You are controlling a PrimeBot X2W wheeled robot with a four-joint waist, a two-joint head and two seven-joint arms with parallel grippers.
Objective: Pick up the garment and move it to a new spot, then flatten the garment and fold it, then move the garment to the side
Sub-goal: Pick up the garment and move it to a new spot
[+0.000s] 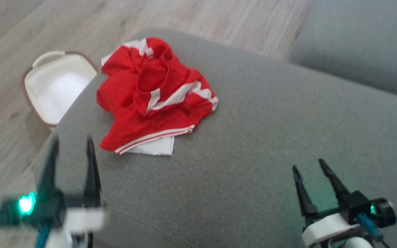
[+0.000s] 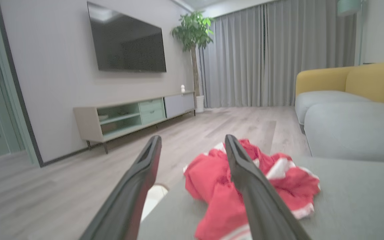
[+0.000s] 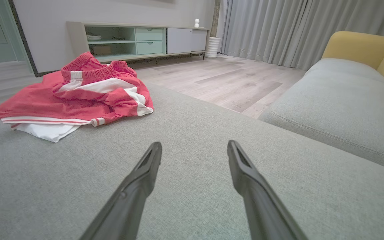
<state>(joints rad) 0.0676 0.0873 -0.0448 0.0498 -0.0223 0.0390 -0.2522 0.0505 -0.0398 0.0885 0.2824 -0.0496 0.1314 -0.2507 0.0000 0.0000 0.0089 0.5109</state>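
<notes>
**Head view.** The garment (image 1: 153, 100), red shorts with white stripes, is shown crumpled on the far left part of the grey cushion (image 1: 253, 137), close to its left edge. A white lining (image 1: 157, 147) protrudes from under the near hem. A white bin (image 1: 50, 54) stands on the floor (image 1: 2, 144) just past that edge. The left gripper (image 1: 72, 141) is seen near and left of the garment. The right gripper (image 1: 307, 165) is well apart at the near right. Both are spread wide and nothing is held.

**Left wrist view.** The garment is framed ahead and slightly right of the parted fingers (image 2: 137, 190). One finger overlaps it in the picture, but contact cannot be judged.

**Right wrist view.** The garment lies to the far left, with the ribbed waistband (image 3: 88, 71) raised at the top of the heap. Bare cushion is seen between the fingers.

**Step in hand.** The first pickup is judged not yet begun. It is best made by the left gripper, lowered onto a raised fold. Several layers should be pinched, the lining included, and no cushion cloth should be caught. The heap should be lifted clear before it is carried toward the open middle.
</notes>
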